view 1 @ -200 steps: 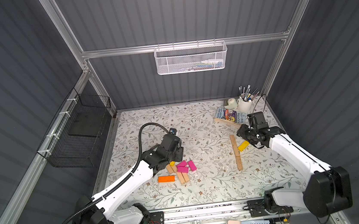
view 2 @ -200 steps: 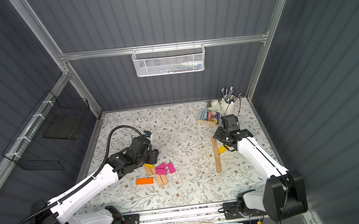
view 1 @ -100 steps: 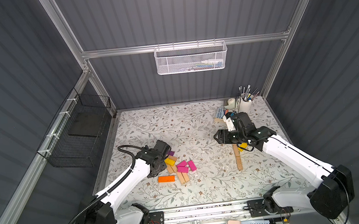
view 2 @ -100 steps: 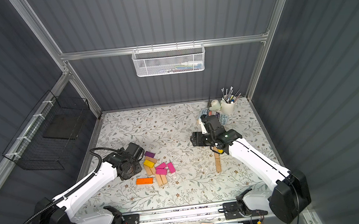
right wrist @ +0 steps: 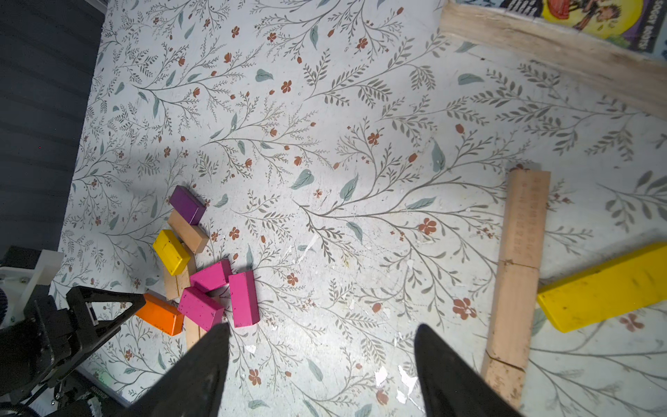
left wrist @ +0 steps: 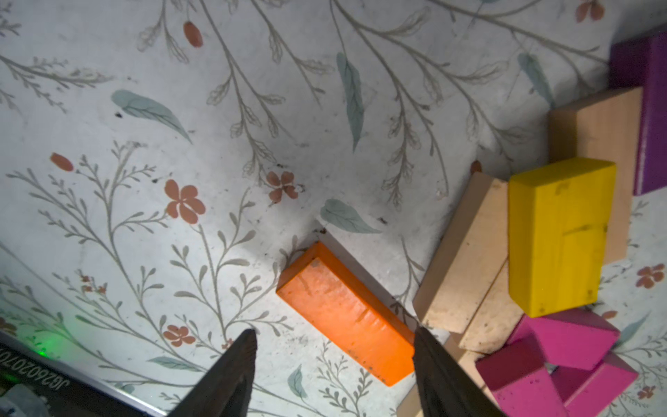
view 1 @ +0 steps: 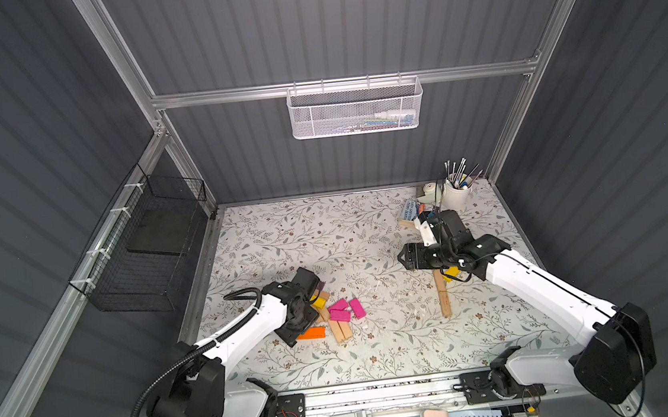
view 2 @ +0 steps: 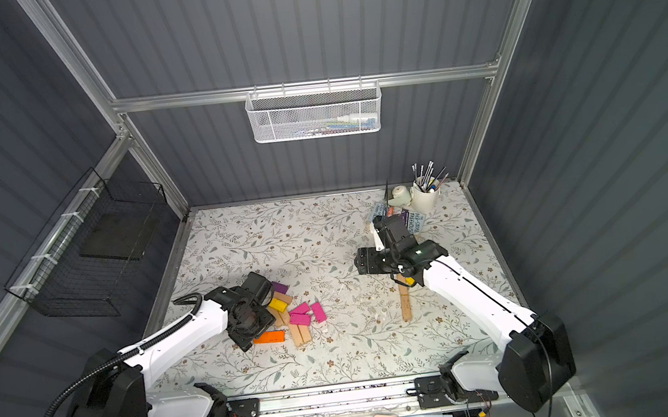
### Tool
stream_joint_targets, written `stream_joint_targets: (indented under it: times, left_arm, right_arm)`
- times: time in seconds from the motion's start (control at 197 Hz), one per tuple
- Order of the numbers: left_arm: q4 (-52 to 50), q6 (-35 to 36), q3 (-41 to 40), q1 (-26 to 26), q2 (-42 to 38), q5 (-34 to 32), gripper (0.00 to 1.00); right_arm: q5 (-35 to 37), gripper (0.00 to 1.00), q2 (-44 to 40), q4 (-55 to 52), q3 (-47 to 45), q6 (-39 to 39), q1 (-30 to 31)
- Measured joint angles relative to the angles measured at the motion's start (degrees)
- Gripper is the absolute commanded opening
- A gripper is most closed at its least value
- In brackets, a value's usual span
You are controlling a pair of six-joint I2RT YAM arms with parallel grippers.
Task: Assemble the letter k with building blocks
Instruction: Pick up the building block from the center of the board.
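Floral tabletop (view 1: 325, 227) w/ two block groups, well apart in both top views. Left arm (view 1: 244, 331) is over the loose pile (view 1: 336, 316). Right arm (view 1: 540, 285) is by the tan row (view 1: 444, 303): tan blocks laid end to end, prob. the k's stem, w/ a yellow bar (right wrist: 606, 285) slanting off its side, end against it, likely one leg. My read: approx. half built, second leg not yet placed. Pile = tan, magenta, purple & one yellow block, jumbled, partly stacked. The orange block (left wrist: 346, 314) lies flat at the pile's edge, just beside the tan ones, on the left arm's side. Key relation: the orange block's near end sits btwn the jaws of the left claw (left wrist: 334, 337), long axis slantwise to the line btwn them, so a wrist twist looks needed before a clean pinch across its narrow width. Left arm is far nearer to it than the right. Left claw: open, gap wider than the block, nothing gripped; one jaw just beside the block's corner, contact can't tell. Right claw (right wrist: 319, 330): wide open, empty, over bare tabletop btwn pile & row, nearer the row.
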Motion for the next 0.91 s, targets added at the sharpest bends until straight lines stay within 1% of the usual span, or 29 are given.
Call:
stream_joint_targets:
  times: [0.299,0.421,0.482,0.599,0.913]
  left_arm:
    - [1.81,-2.27,-0.74,0.0,3.28,1.49,0.71]
    - [3.02,-2.56,-1.27,0.0,4.04,2.27,0.7]
    - [3.61,-2.62,-1.44,-0.07,4.96,2.73,0.65]
    - [4.7,-2.91,-1.9,-0.11,6.05,3.17,0.5]
    - [5.33,-2.99,-2.64,-0.11,6.03,3.41,0.27]
  right_arm:
    - [0.74,0.81,-0.09,-0.66,0.0,-0.02,0.0]
    - [1.38,0.81,-0.37,-0.94,0.0,-0.04,0.0]
    - [1.64,0.81,-0.68,-0.98,0.0,-0.04,0.0]
    - [2.12,0.81,-1.22,-1.01,0.0,-0.07,0.0]
    - [3.37,0.82,-1.44,-1.51,0.0,-0.5,0.0]
